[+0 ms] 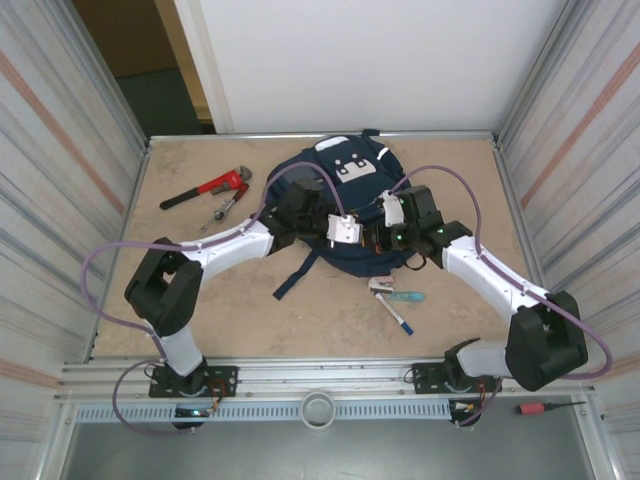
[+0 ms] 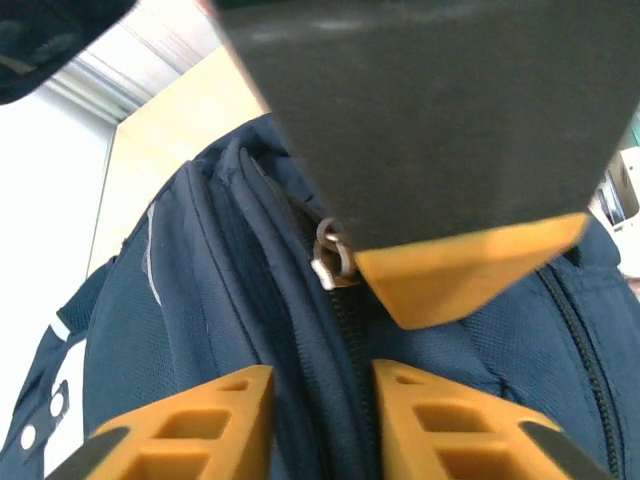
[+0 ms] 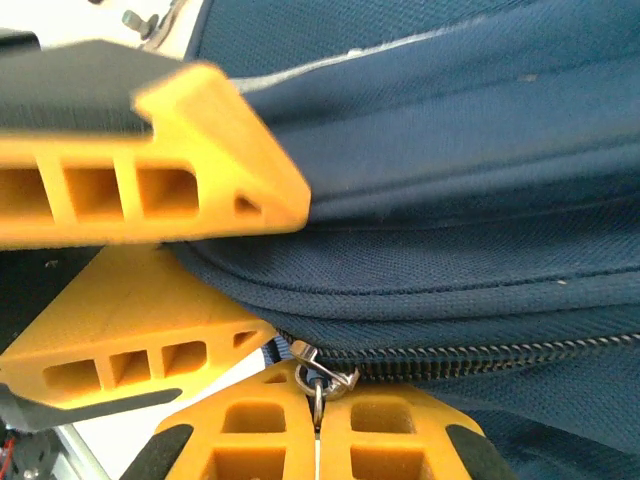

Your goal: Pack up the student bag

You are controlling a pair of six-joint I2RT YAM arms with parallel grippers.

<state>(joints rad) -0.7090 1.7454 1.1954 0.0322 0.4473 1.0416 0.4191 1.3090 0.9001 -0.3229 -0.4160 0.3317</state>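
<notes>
On the left of the table [image 1: 200,300], a red pipe wrench [image 1: 205,188] and a smaller metal tool [image 1: 222,207] were laid just beside each other. The student bag [image 1: 350,175] was laid at the middle, toward the far edge. A fold of its navy fabric appeared to be pinched between the fingers of the left gripper [image 2: 322,388], though the contact was partly hidden. The zipper pull [image 3: 322,378] was clamped between the closed fingers of the right gripper [image 3: 318,405]. Near the bag's near right side, a teal-handled screwdriver [image 1: 400,295] and a pen [image 1: 398,316] were laid.
</notes>
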